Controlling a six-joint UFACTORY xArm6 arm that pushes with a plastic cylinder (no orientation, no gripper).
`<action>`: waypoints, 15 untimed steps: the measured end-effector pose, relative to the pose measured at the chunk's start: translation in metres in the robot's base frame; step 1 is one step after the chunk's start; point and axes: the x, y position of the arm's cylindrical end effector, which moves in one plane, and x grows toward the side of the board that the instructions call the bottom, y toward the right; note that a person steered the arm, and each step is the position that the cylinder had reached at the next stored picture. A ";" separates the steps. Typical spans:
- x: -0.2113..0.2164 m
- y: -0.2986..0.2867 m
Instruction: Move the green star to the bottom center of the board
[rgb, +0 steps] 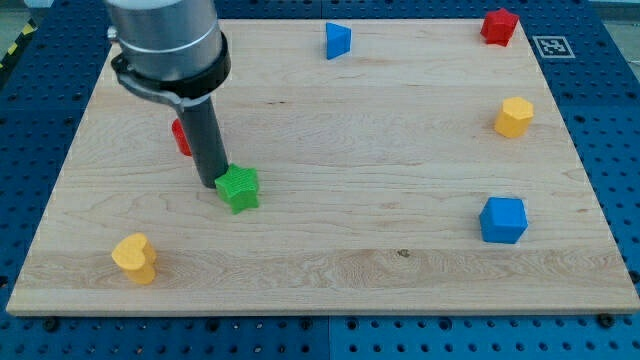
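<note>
tip on the green star, left of centre

our tip (210, 184) sits right at the upper-left edge of the green star (239, 189), touching it or as good as; the star lies left of the middle of the surface (400, 250), roughly halfway down; we carry no fingers, only a bare rod, so nothing is apart, together or clamped; a red block (181, 137) peeks out from behind the rod at the view's left, its shape mostly hidden; a yellow heart-like block (135, 258) rests near the bottom left corner; a blue cube (502, 220) sits low on the right; a yellow block (514, 117) stands at the right edge above it; a red star (499, 26) holds the top right corner; a blue triangular block (338, 41) sits at the top, right of centre
</note>
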 end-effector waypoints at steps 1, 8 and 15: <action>0.018 0.056; 0.060 0.057; 0.048 0.101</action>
